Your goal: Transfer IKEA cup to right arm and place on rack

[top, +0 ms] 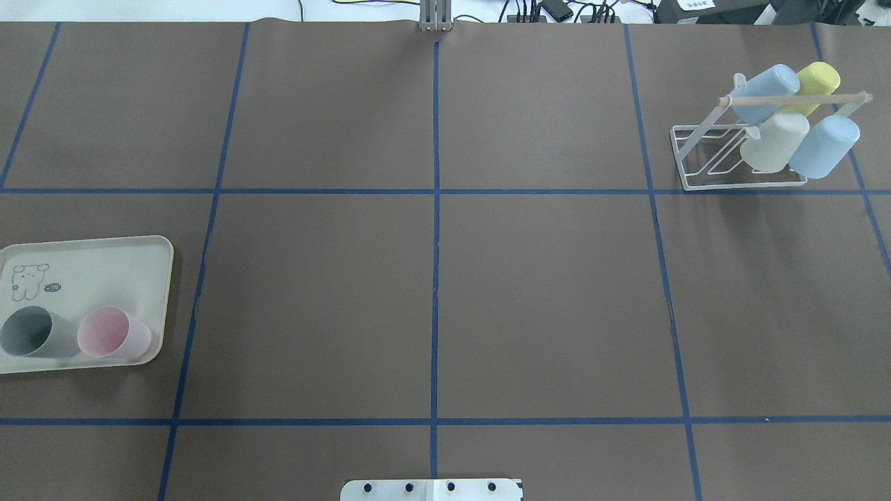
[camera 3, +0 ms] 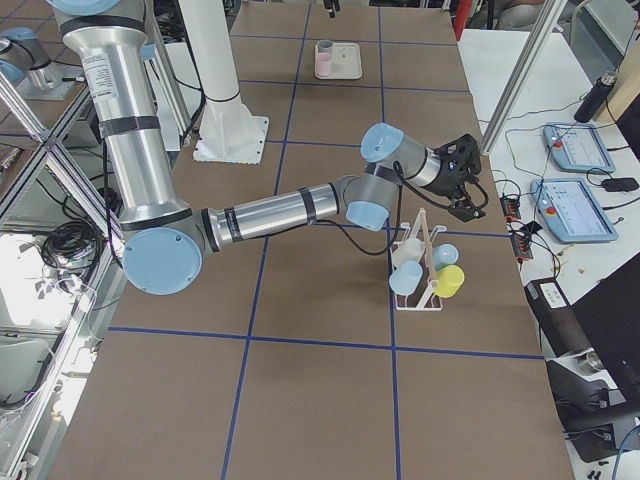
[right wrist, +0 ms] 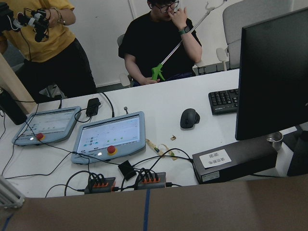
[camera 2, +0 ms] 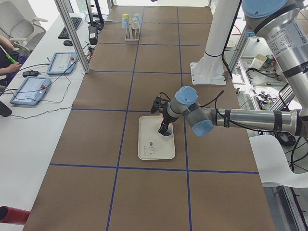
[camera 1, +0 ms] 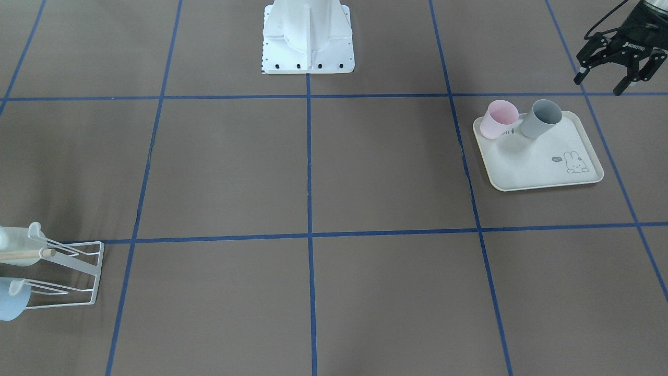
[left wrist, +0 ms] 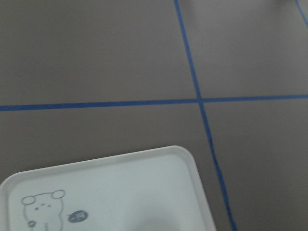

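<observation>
Left gripper (camera 1: 600, 83): fingers spread, empty, hovering over the tray (camera 1: 543, 177). The grey cup (camera 1: 540, 119) stands upright, mouth up, below and nearest the fingers, so it is the likely pick. The pink cup (camera 1: 498, 119) sits just beyond it. Right gripper (camera 3: 462, 185) is by the rack (top: 738, 182); its fingers are open.

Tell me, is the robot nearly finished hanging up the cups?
Partly. Done: four cups hang on the rack. In hand: nothing yet; the left tool hovers open and empty near the tray. Left: the pink cup and grey cup sit on the tray, each needing a grab, a pass to the right arm and a spot on the rack.
</observation>
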### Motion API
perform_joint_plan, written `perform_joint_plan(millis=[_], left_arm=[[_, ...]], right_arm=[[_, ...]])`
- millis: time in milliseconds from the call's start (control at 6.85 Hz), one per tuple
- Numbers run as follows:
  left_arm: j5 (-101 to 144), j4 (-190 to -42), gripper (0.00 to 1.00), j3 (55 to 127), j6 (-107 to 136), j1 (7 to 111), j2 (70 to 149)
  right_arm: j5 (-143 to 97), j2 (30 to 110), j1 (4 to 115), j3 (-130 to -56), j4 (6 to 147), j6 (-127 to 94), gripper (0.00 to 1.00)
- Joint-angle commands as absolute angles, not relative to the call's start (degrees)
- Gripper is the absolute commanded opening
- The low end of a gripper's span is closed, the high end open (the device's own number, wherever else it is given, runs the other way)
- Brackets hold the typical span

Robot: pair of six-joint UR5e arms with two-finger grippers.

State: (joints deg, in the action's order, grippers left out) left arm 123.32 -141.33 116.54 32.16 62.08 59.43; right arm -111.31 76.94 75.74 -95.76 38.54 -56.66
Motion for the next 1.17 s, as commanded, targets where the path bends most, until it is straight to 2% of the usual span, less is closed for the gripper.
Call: perform_joint_plan(millis=[0,438,1021], left_arm=[[123.5,-141.2,1.00,112.5,29.4,61.3,59.8],[123.5,-141.2,1.00,107.1,29.3,57.9,64.9],[123.6,-141.2,1.00,105.9,29.4,57.2,66.0]], right_arm=[[-119.4,76.3,75.8,-97.7,39.0,-63.2,1.00],[-126.3,73.7,75.8,-98.5,38.8,-69.1,1.00],[-128.2,73.6,75.8,-98.8,38.8,-69.3,1.00]])
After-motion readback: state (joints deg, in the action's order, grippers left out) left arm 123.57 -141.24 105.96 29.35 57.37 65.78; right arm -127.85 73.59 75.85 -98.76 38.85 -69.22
